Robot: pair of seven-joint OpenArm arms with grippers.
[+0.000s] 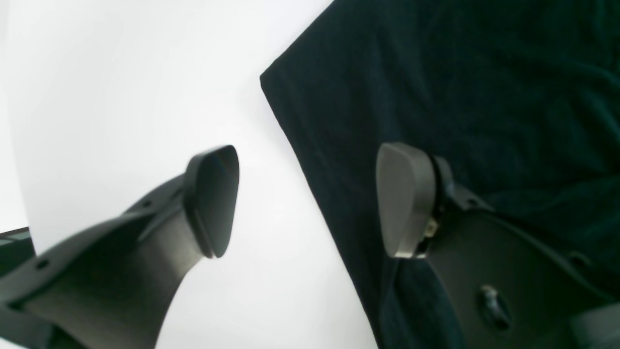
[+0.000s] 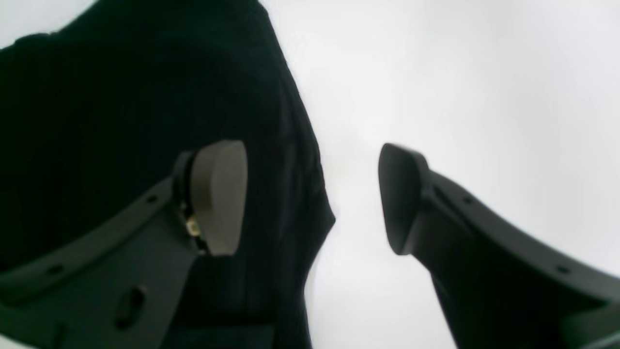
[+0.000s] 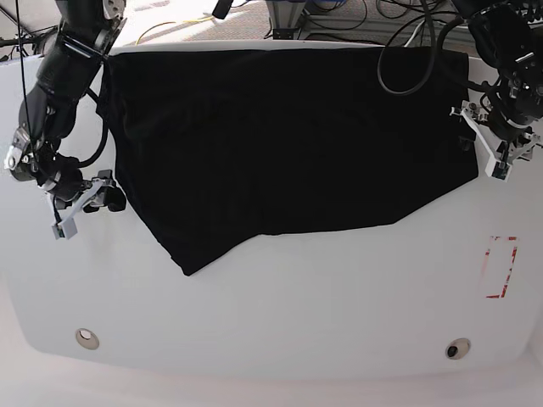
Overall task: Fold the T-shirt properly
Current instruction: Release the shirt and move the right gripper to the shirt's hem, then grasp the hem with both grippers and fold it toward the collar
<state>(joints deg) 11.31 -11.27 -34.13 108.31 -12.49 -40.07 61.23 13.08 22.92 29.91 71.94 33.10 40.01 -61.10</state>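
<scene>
The T-shirt (image 3: 288, 136) lies spread on the white table (image 3: 271, 314), plain black side up, with a point of cloth reaching toward the front left. My left gripper (image 3: 486, 144) hangs open at the shirt's right edge. In the left wrist view one finger (image 1: 213, 201) is over bare table and the other is over the T-shirt (image 1: 460, 87). My right gripper (image 3: 85, 203) stands open at the shirt's left edge. The right wrist view shows one finger (image 2: 218, 196) over the T-shirt (image 2: 121, 97) and the other over the table. Neither gripper holds anything.
A red rectangular mark (image 3: 501, 267) sits on the table at the front right. Two round holes (image 3: 86, 338) (image 3: 457, 349) lie near the curved front edge. Cables (image 3: 339, 17) run behind the table's back edge.
</scene>
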